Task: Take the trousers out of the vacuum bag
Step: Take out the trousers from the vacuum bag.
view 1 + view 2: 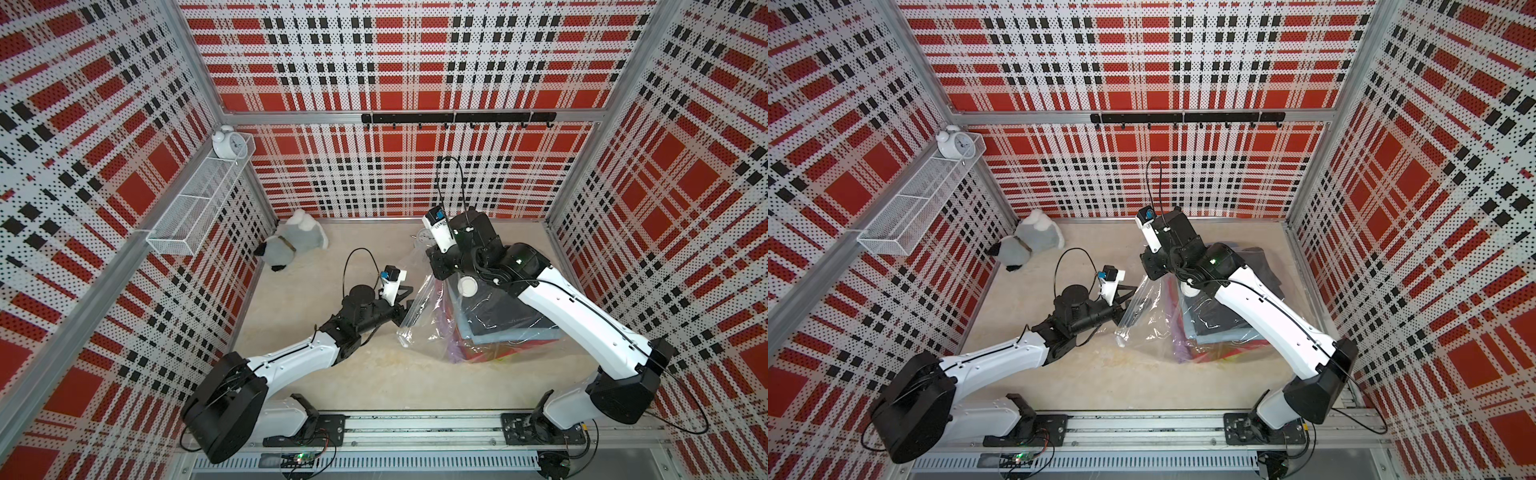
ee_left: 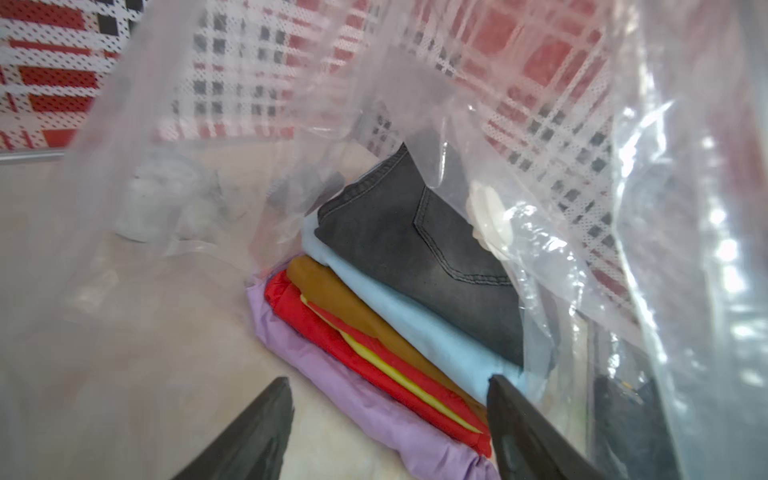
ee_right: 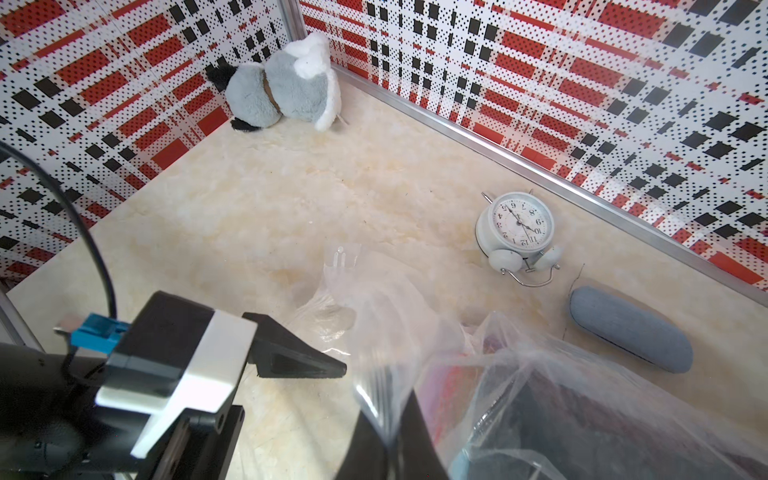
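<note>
The clear vacuum bag (image 1: pixel 419 307) lies right of centre in both top views, its round white valve cap (image 1: pixel 468 286) on top. Inside is the folded stack of trousers (image 2: pixel 415 249): charcoal on top, then light blue, mustard-brown, red, yellow-green and lilac. My left gripper (image 2: pixel 388 380) is open at the bag's mouth, its fingers wide apart in front of the stack's lilac and red edge, touching nothing. It also shows in a top view as the left gripper (image 1: pixel 405 301). My right gripper (image 3: pixel 388 409) is shut on the bag's upper plastic edge and holds the mouth up.
A grey-white plush toy (image 1: pixel 293 245) lies in the back left corner. A white alarm clock (image 3: pixel 517 226) and a grey-blue case (image 3: pixel 629 330) lie on the floor behind the bag. On the left wall hangs a wire shelf (image 1: pixel 195 208) with another clock (image 1: pixel 226 143).
</note>
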Available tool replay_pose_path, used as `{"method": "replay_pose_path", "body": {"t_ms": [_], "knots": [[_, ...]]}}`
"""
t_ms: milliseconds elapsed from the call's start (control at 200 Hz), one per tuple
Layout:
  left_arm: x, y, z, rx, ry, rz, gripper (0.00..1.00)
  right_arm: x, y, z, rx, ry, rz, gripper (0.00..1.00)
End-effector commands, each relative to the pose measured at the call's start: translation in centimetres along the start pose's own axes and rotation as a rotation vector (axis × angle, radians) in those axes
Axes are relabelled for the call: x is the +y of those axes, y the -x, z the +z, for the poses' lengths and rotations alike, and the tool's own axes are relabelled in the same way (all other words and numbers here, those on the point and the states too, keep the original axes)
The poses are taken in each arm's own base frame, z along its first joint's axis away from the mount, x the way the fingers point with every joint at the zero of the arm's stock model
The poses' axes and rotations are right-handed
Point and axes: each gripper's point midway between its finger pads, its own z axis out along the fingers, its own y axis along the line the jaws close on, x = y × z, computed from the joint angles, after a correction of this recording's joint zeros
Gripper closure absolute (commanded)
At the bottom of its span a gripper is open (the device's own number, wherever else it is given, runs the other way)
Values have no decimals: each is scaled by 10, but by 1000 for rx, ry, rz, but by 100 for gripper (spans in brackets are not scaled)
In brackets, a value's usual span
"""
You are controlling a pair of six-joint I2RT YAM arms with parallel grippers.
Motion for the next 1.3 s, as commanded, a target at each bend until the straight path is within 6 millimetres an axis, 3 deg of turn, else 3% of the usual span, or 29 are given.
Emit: {"method": "replay_pose_path", "body": {"t_ms": [0, 200, 406, 586, 757, 1052, 1298], "knots": [[-25, 10, 4, -72, -144, -65, 24, -1, 30, -9, -95, -4, -12, 100], [-31, 7, 19, -101, -245, -207, 25, 4, 33, -9, -109, 29, -34, 100], [-33, 9, 39, -133, -362, -388, 28, 6, 39, -24, -150, 35, -59, 100], [-40, 11, 54, -142, -415, -443, 30, 8, 39, -34, -167, 39, -81, 100], [-34, 7, 75, -108, -360, -483, 32, 2, 38, -46, -184, 10, -85, 100], [-20, -24, 115, 30, -208, -514, 33, -11, 40, -73, -215, -49, -105, 100], [-6, -37, 132, 98, -78, -509, 35, -13, 42, -82, -229, -58, -123, 100]]}}
